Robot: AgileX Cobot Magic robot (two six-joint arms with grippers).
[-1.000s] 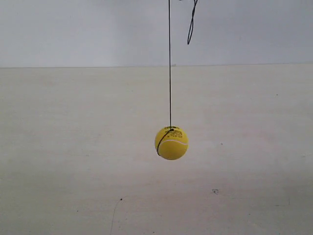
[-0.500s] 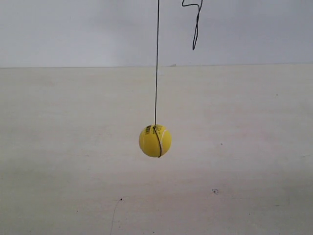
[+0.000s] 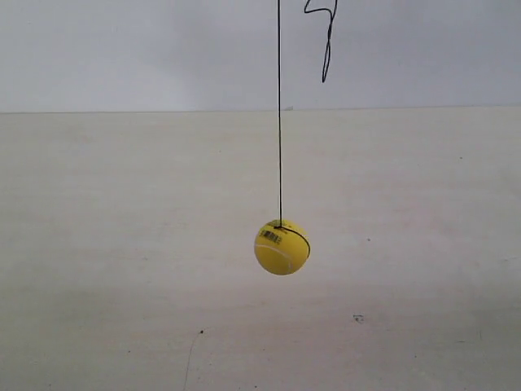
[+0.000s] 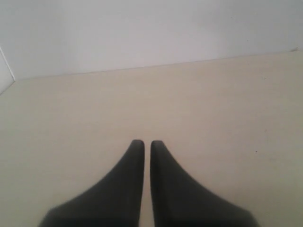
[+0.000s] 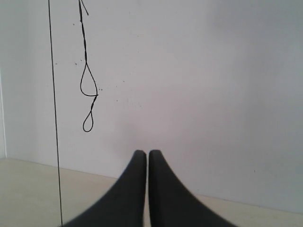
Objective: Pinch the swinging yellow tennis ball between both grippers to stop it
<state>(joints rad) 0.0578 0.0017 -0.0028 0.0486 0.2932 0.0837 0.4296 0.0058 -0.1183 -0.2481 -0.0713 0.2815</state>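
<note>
The yellow tennis ball (image 3: 282, 247) hangs free above the table on a thin black string (image 3: 279, 114), its barcode label turned toward the exterior camera. Neither arm shows in the exterior view. My left gripper (image 4: 147, 143) is shut, its black fingers nearly touching, with only bare table ahead of it and no ball in that view. Shut as well is my right gripper (image 5: 144, 152), with nothing between its fingers; it faces the white wall, and the string (image 5: 54, 113) runs down the side of its view. The ball itself is out of both wrist views.
A loose looped end of black cord (image 3: 326, 41) dangles near the wall, also caught by the right wrist camera as cord loops (image 5: 88, 101). The pale table (image 3: 122, 285) meets a white wall (image 3: 122, 49) behind. A small dark mark (image 3: 357, 318) lies on the tabletop.
The ball swung from the middle to the exterior view's left, then back right and slightly lower. It has also spun, bringing the barcode label round to face the camera.
</note>
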